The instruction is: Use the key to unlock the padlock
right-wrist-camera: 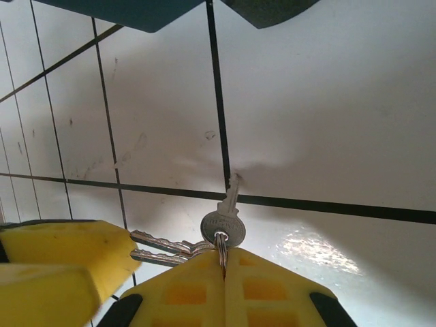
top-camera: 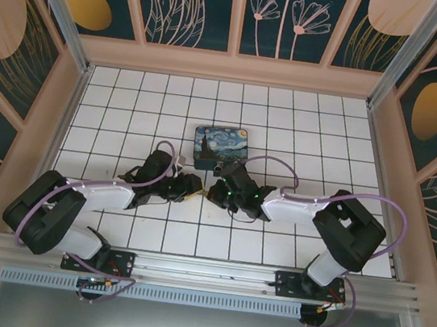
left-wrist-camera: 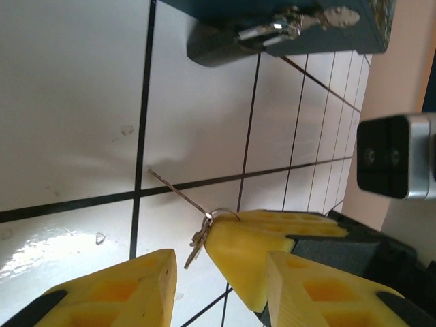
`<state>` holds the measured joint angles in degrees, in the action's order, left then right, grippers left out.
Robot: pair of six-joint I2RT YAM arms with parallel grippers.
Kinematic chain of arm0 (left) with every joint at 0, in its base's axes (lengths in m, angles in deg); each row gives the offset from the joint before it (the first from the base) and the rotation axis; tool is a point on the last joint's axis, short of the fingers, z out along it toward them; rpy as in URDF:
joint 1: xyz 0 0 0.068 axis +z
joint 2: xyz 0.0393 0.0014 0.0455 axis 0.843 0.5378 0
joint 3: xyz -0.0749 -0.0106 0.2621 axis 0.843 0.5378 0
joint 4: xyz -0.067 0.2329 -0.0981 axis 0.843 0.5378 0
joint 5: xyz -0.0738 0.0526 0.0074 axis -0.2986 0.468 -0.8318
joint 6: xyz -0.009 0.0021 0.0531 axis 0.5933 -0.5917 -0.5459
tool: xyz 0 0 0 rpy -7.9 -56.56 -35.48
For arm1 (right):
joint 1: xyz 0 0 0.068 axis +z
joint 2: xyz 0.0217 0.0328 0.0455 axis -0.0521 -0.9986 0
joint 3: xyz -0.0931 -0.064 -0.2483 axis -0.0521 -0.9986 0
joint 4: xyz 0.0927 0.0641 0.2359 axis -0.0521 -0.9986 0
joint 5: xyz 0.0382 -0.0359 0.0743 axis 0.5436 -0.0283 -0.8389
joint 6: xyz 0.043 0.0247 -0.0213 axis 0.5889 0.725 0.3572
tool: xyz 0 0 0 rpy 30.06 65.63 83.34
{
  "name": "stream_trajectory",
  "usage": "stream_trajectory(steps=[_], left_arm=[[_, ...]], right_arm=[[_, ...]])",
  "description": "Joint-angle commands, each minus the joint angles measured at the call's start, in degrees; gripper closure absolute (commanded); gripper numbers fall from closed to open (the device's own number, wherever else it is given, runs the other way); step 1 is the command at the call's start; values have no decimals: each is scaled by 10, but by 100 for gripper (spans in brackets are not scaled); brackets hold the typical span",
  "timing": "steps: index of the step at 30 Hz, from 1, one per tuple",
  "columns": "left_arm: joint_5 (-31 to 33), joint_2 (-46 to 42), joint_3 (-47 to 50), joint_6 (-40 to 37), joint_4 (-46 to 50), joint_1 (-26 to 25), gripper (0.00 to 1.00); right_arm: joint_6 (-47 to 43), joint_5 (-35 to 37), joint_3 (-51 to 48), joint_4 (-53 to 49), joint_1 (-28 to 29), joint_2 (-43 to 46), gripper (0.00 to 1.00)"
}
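Observation:
My right gripper [right-wrist-camera: 223, 257] [top-camera: 213, 191] is shut on the ring of a small bunch of silver keys. One key [right-wrist-camera: 229, 212] sticks out ahead with its tip on the white tiles, and two more [right-wrist-camera: 160, 248] lie off to the left. In the left wrist view that key [left-wrist-camera: 178, 189] shows edge-on. My left gripper [left-wrist-camera: 218, 257] [top-camera: 192, 190] stands open, its yellow fingers [left-wrist-camera: 119, 293] on either side of the right gripper's tips and the hanging keys. The padlock [left-wrist-camera: 216, 46], dark with a metal shackle, hangs at the front of the blue box [top-camera: 221, 148], beyond both grippers.
The blue painted tin box sits mid-table just behind the grippers. The floor is white tile [top-camera: 289, 125] with a black grid, walled by wooden panels on three sides. The right arm's wrist camera housing [left-wrist-camera: 395, 157] is close on the right.

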<state>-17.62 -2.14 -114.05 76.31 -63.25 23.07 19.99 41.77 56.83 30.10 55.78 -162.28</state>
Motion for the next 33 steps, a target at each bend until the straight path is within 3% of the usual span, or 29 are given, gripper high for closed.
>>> stream_trajectory(steps=[1,8,12,17,21,26,29,33], left_arm=[[-8,11,0,-17,-11,-3,64],[-5,8,-4,-17,-10,-2,68],[-2,12,-1,-16,-9,-3,77],[1,10,-3,-20,-4,-2,79],[-1,13,-3,-22,-4,-2,86],[-5,24,-2,-26,-8,-2,86],[-2,30,-2,-28,-9,-2,78],[0,38,-6,-27,-11,-3,84]], right_arm=[[3,-3,15,-1,-3,1,100],[2,-7,18,-5,-5,-9,100],[3,-9,19,-4,-6,-10,100],[7,-11,15,-4,-8,-12,100],[7,-12,14,-3,-8,-10,100],[6,-12,16,-3,-8,-7,100],[5,-12,14,-3,-8,-4,100],[5,-12,11,-3,-8,-1,100]])
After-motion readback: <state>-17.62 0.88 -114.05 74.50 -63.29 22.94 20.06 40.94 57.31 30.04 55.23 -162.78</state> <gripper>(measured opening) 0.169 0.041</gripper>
